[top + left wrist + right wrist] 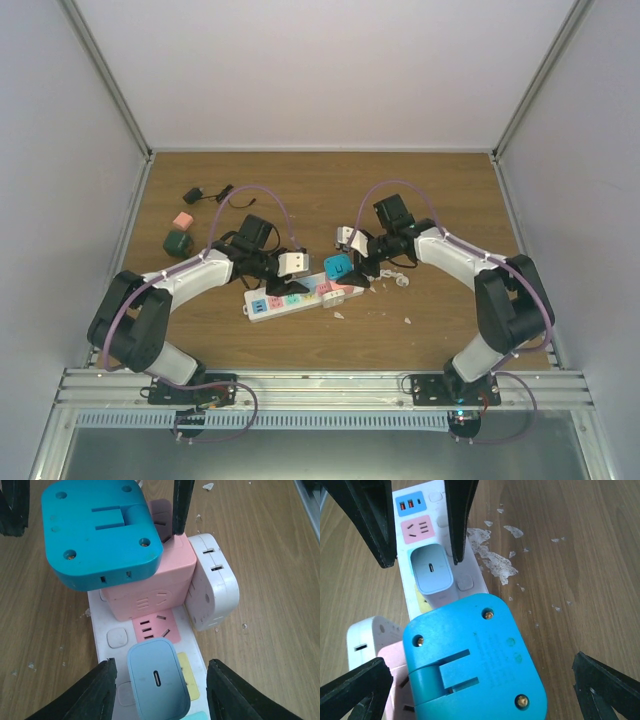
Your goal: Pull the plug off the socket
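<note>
Two grippers over a power strip (pixel 285 302) lying mid-table (pixel 450 200).
Left gripper (pixel 160 680): jaws apart, flanking a pale-blue charger (pixel 156 672) on the strip. Right gripper (pixel 480 665): jaws wide apart around a blue adapter (pixel 475 650) at the strip's 3 o'clock end.

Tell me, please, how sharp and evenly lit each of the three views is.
Top external: evenly lit but soft, the socket strip small. Left wrist: teal cube crisp, evenly lit. Right wrist: sharp, white flakes distinct on the wood.

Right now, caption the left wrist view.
Open left gripper flanks pale-blue charger on power strip; teal adapter atop pink adapter beyond.
</note>
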`<state>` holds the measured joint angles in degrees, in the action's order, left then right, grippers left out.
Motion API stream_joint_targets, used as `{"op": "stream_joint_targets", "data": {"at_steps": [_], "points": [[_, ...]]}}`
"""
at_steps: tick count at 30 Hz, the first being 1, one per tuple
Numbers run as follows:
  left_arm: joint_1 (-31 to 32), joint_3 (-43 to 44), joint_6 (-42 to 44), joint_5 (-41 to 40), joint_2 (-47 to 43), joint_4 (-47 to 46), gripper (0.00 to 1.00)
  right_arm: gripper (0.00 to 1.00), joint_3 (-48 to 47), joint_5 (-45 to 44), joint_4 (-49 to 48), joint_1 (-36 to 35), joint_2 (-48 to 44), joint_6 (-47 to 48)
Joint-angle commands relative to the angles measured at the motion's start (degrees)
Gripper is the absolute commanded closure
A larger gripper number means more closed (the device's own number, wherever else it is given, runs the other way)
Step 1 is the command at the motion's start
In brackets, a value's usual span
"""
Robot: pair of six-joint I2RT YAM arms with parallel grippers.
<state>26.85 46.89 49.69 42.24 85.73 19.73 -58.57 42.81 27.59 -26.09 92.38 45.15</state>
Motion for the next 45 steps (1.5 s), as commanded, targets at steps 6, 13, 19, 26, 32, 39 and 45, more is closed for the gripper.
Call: {"op": "stream_joint_targets", "data": {"at_steps": [6,13,19,26,32,39,45], "points": [[0.7,-0.75,0.03,-2.06,1.23,-2.82,0.57,0.0,-0.41,-1.02,-1.8,-0.54,2.85,0.06],[1.56,-1.23,-0.13,-5.61,1.03,-3.49,0.58,0.0,-0.26,-1.9,-1.05,-0.56,3.5,0.29],[2.79,-1.38,-2.94,-9.18,3.18,-4.78,0.59,0.0,-0.07,-2.57,-1.36,-0.55,4.1,0.04],[4.5,-0.5,-10.5,-14.2,3.29,-4.66,0.59,0.0,0.63,-3.86,-2.93,-0.6,3.86,-1.38],[7.07,-1.79,-14.76,-21.36,1.06,-2.77,0.55,0.0,1.25,-5.25,-3.87,-0.57,3.63,-2.31],[9.18,-1.55,-18.87,-24.18,-0.26,1.2,0.49,0.0,1.34,-5.58,-3.96,-0.54,3.52,-2.69],[10.94,-1.63,-21.61,-25.77,-0.87,1.99,0.48,0.0,1.39,-5.72,-4.17,-0.55,3.62,-2.87]]}}
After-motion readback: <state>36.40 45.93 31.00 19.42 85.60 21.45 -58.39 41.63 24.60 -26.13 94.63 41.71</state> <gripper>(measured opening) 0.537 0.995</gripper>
